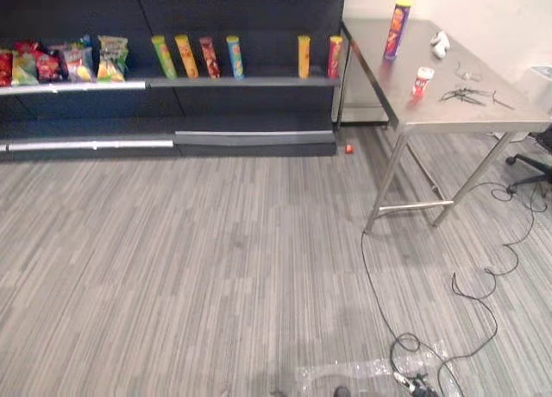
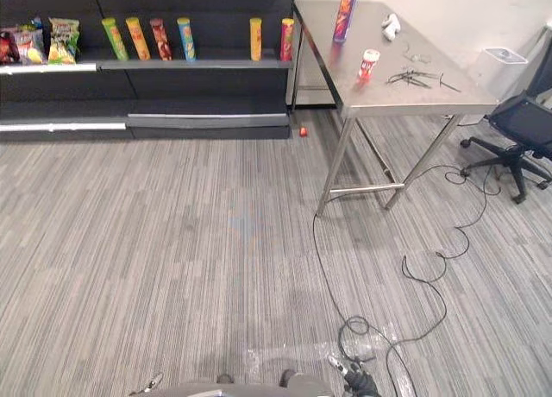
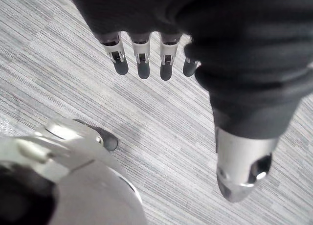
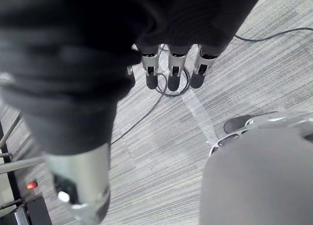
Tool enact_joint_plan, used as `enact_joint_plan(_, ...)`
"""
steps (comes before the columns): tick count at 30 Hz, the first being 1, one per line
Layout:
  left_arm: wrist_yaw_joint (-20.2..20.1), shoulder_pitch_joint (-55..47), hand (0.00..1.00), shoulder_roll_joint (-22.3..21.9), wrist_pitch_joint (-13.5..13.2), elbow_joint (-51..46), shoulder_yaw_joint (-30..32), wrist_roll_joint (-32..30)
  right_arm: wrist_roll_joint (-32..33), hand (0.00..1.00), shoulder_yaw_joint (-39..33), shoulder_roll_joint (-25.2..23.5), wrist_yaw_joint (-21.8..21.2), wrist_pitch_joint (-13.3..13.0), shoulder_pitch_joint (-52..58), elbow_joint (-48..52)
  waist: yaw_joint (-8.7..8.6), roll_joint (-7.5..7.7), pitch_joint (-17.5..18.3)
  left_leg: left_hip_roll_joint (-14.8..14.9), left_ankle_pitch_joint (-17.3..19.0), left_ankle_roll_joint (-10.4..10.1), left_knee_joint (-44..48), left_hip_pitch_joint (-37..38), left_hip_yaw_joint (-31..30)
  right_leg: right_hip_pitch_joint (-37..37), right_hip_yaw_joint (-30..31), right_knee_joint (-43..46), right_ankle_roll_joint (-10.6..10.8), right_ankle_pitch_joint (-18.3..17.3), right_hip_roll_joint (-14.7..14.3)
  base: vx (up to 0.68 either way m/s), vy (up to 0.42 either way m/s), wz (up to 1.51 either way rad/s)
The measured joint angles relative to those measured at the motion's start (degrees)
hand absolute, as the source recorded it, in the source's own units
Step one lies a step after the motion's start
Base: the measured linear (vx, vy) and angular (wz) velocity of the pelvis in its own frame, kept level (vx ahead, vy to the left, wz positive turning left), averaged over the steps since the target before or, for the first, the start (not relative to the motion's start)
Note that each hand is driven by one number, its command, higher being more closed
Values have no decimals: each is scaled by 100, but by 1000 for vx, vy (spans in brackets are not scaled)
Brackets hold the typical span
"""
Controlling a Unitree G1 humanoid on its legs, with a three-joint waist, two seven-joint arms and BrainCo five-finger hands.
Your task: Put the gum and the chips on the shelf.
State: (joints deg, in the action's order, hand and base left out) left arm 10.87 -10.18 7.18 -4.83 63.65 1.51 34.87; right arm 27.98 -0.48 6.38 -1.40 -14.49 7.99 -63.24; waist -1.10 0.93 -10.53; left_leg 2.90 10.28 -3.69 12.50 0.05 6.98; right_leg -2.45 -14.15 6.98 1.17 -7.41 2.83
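A tall purple and orange chips can (image 1: 397, 30) stands upright at the far end of the steel table (image 1: 483, 112). A small white and red gum tub (image 1: 422, 80) stands nearer on the same table. The dark shelf (image 1: 241, 83) to the left carries several chips cans (image 1: 209, 57) and snack bags (image 1: 78, 60). My left hand (image 3: 143, 63) hangs over the grey carpet with relaxed fingers and nothing in it. My right hand (image 4: 173, 71) hangs the same way, open and empty, far from the table.
Black ties (image 1: 466, 95) and a white object (image 1: 441, 43) lie on the table. A small red thing (image 1: 348, 148) sits on the floor by the shelf's base. An office chair (image 2: 517, 129) stands right of the table. Cables (image 2: 431, 267) trail across the carpet.
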Motion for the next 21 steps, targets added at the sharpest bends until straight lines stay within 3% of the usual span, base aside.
enact_joint_plan(3, -3, 39, 0, -64, -17, -120, 152, 67, -246, 0, 85, 17, 321, -221, 57, 303, 12, -42, -233, 186, -15, -256, 1617, -803, 89, -13, 10, 173, -108, -94, 14, -60, -10, 9)
enact_joint_plan(4, -11, 37, 0, -87, -21, -166, 187, 144, -334, 0, 98, 36, 431, -238, 63, 340, 52, 25, -326, 241, 3, -208, 2041, -1025, 164, -26, 51, 211, -115, -102, 75, -27, 14, -13)
enact_joint_plan(6, -15, 29, 0, -128, -105, -167, 224, 295, -335, 0, 73, 70, 491, -275, 110, 445, 98, -73, -427, 372, 155, -104, 1953, -1126, 200, -111, 107, 215, -83, -122, 135, 8, 86, -18)
enact_joint_plan(9, -59, 8, 0, -220, -242, -168, 349, 316, -400, 0, 44, 109, 482, -393, 134, 439, 103, -130, -522, 481, -106, -171, 800, -1220, 69, -184, 223, 209, -4, -171, 366, 114, 221, -12)
enact_joint_plan(11, -88, -98, 0, -336, -342, -162, 384, 314, -497, 0, -17, 168, 484, -524, 208, 423, 107, -261, -579, 723, -403, -425, 24, -1292, -232, -204, 409, 205, 147, -264, 450, 160, 293, -21)
enact_joint_plan(13, -136, -248, 0, -466, -366, -105, 417, 318, -494, 0, -21, 237, 464, -533, 240, 388, 101, -420, -619, 1001, -376, -449, 100, -1213, -367, -393, 618, 205, 364, -392, 449, 264, 414, -41)
enact_joint_plan(14, -168, -311, 0, -482, -369, -42, 442, 391, -508, 0, -18, 241, 462, -537, 246, 366, 95, -470, -630, 1017, -585, -485, 273, -1142, -284, -532, 751, 204, 486, -450, 513, 318, 459, -38)
enact_joint_plan(16, -198, -351, 0, -459, -405, -41, 440, 532, -623, 0, -16, 212, 446, -540, 295, 271, 131, -337, -598, 702, -528, -375, 683, -1139, -187, -738, 982, 175, 550, -502, 768, 301, 370, -21)
enact_joint_plan(18, -210, -333, 0, -337, -411, -72, 440, 523, -790, 0, -22, 117, 485, -550, 232, 186, 108, -156, -523, 363, -130, -61, 1228, -1345, -100, -535, 1099, 723, 603, -600, 1127, 293, 329, 11)
enact_joint_plan(20, -203, -318, 0, -290, -376, -92, 448, 483, -779, 0, -119, -10, 589, -546, 286, 134, 132, -25, -381, 39, 43, 70, 1246, -1323, -22, -326, 1352, 1086, 908, -435, 1386, 259, 290, 13)
enact_joint_plan(21, -199, -315, 0, -293, -373, -92, 455, 477, -774, 0, -148, -16, 609, -546, 284, 137, 167, -21, -368, -12, 48, 79, 1138, -1248, 43, -166, 1452, 1325, 906, -353, 1434, 228, 224, -9)
